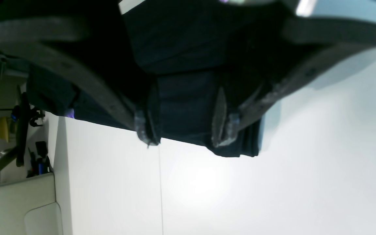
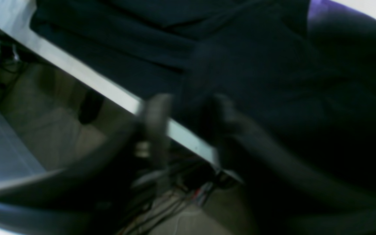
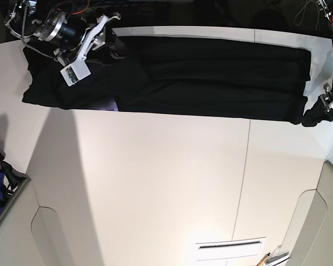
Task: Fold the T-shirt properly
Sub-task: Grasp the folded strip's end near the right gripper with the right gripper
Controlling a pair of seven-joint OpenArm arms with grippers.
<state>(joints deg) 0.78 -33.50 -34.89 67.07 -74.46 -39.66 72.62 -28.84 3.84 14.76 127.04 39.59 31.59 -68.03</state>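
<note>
While the T-shirt (image 3: 211, 77) lies folded into a long black band along the far edge of the white table (image 3: 155, 188), both arms sit at its two ends. Band runs from far left to far right of the base view; left end is bunched and wider, with a small purple patch (image 3: 112, 104) showing at its near edge.

Left gripper (image 1: 186, 127): at the right end of the band in the base view. Wrist view shows both fingertips (image 1: 144, 129) part open, well above a folded strip of black cloth at the shirt's edge. Pads hang over the fabric, not pressing it. Jaws read as part open. White table fills the near half of that view, with a thin seam (image 1: 160, 189) running across it.

Right gripper (image 2: 188, 114): at the far left end, over the bunched cloth. Wrist view is blurred; two dark fingers (image 2: 155, 117) show a clear gap between them, one over the table's far edge, the other against black cloth. Open or closing cannot be told from this blur; nothing seen held
</note>
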